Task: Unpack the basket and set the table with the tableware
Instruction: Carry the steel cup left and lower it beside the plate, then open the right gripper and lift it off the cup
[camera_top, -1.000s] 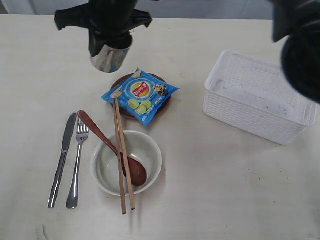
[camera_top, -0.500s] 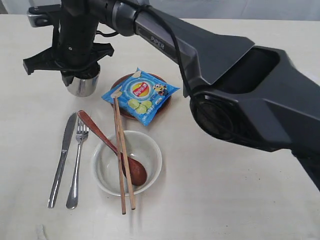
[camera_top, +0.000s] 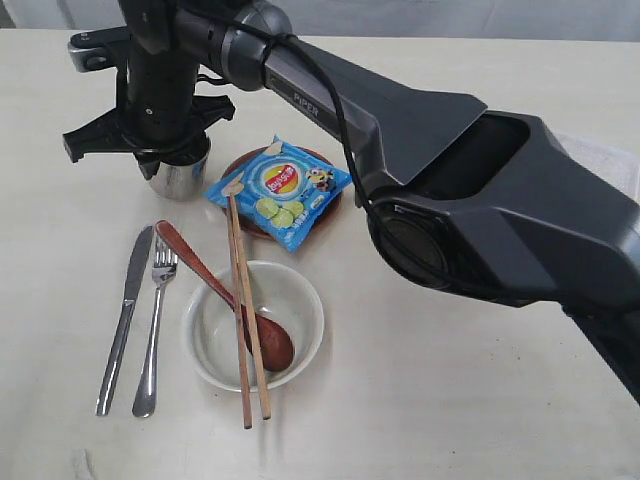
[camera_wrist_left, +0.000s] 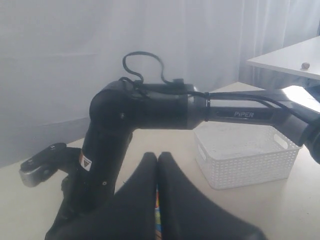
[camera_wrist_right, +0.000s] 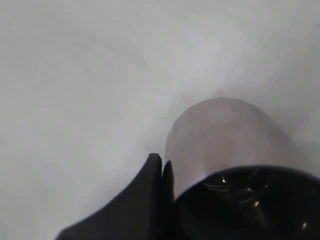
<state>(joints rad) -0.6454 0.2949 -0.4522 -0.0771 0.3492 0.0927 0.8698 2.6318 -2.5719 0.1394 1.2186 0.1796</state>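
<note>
Holding steel cup (camera_top: 182, 178) upright beside snack bag (camera_top: 283, 190): R gripper (camera_wrist_right: 161, 171), jaws pinched on its rim | L gripper (camera_wrist_left: 157, 167): jaws closed together, empty.

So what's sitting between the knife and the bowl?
The fork. It lies alongside the knife, on the side toward the bowl. The exterior view shows this.

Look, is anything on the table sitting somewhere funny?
Yes. The blue snack bag lies on the brown round plate, hiding most of it. Two wooden chopsticks lie across the white bowl, and the dark red-brown wooden spoon leans inside it.
</note>
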